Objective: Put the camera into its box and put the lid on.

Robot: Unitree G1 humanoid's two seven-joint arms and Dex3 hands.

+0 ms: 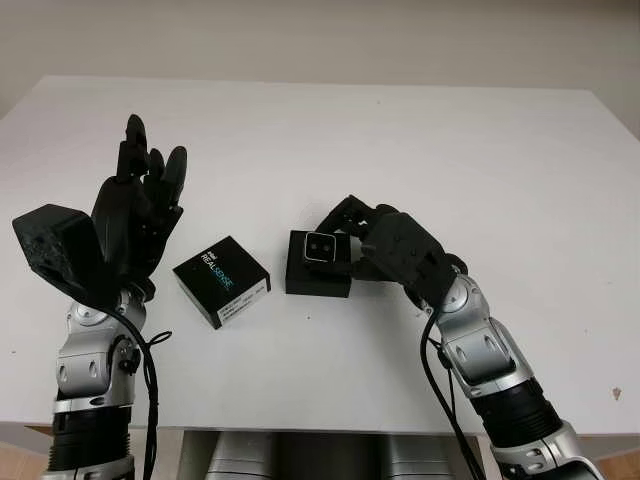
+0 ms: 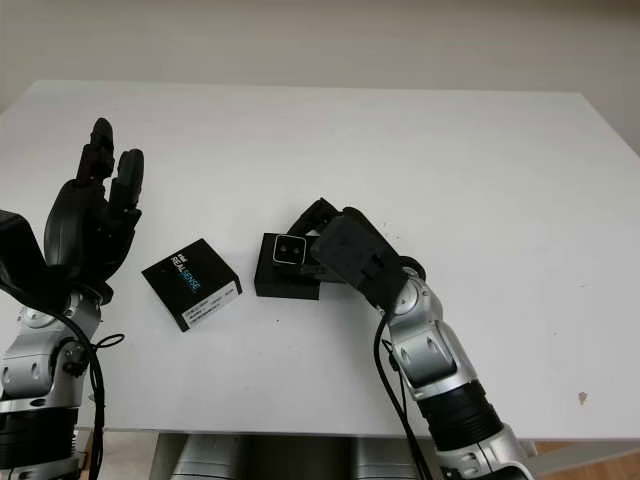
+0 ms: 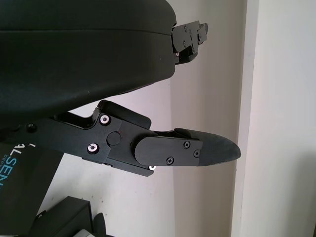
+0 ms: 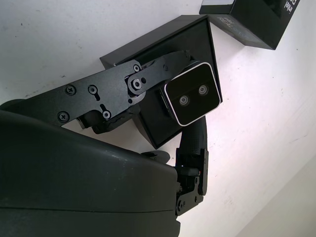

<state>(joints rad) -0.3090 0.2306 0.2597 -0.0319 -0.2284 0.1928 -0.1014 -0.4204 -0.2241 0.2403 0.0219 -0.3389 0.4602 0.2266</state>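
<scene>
My right hand (image 1: 338,243) is partly open around the small silver-faced camera (image 1: 320,247), with a finger on either side of it (image 4: 193,98). The camera is right over the open black box (image 1: 318,281), lens face tilted upward; I cannot tell whether the camera touches the box. The black lid (image 1: 221,281), printed with RealSense lettering, lies flat on the table just left of the box. My left hand (image 1: 140,200) is open, raised above the table to the left of the lid and holding nothing.
The white table (image 1: 400,140) spreads wide behind and to the right of the box. Its front edge runs close below both forearms. The lid sits to the right of the left hand.
</scene>
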